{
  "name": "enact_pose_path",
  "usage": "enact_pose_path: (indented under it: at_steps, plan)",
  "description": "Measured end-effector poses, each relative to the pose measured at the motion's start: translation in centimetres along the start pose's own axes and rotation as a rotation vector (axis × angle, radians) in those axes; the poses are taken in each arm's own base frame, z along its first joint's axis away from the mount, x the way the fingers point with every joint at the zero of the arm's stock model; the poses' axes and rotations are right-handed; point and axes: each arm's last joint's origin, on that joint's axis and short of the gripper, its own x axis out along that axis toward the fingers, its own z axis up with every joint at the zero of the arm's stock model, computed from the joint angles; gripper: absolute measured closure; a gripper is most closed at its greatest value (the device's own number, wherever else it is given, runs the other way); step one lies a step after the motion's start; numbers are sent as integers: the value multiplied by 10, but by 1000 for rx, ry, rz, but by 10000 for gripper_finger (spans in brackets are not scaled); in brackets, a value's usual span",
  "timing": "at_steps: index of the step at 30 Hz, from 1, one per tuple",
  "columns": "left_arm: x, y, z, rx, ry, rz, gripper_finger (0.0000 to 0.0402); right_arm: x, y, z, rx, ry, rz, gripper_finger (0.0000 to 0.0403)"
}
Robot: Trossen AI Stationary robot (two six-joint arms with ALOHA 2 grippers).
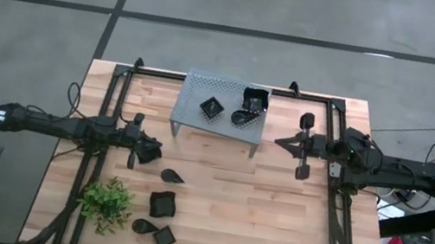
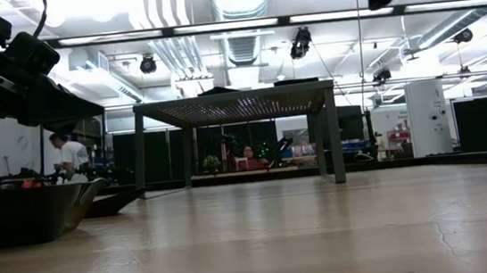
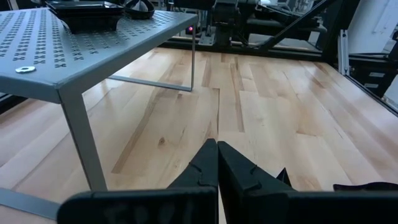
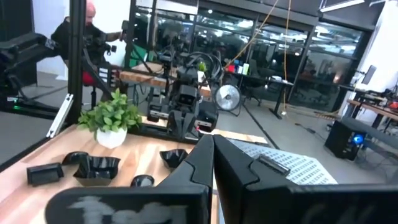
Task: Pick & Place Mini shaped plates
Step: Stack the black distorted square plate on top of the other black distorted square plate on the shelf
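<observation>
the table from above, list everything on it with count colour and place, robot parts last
rack: one, grey perforated metal, far middle of the table
plates on the rack: three, black; a square one, a larger square one and a rounded one
plates on the table: five, black, near left part; one by the left gripper, a teardrop one, a larger one, a teardrop one and a square one at the near edge
plant: one, green, leafy, near left, beside the loose plates
table: one, light wood, with a black frame
left gripper: shut, empty, left side of the table
right gripper: shut, empty, right of the rack
</observation>
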Motion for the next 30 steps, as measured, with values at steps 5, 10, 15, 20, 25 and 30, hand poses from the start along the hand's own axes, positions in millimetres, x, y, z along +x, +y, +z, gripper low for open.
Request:
enact_pose_path:
  at_steps: [5,10,15,20,25,30]
  plan:
    - [0,0,0,0,0,0,401,-12,4,-12,4,-7,-3,394]
    - [0,0,0,0,0,0,401,-20,6,-20,13,-19,-5,394]
    - [0,0,0,0,0,0,401,-21,7,-26,-46,-7,-4,394]
    - [0,0,0,0,0,0,401,-22,9,-35,-133,21,3,394]
    - [0,0,5,8,-53,20,401,-22,10,-44,-205,46,11,394]
    - [-2,-1,19,-354,-200,-41,401,-23,11,-48,-227,73,20,394]
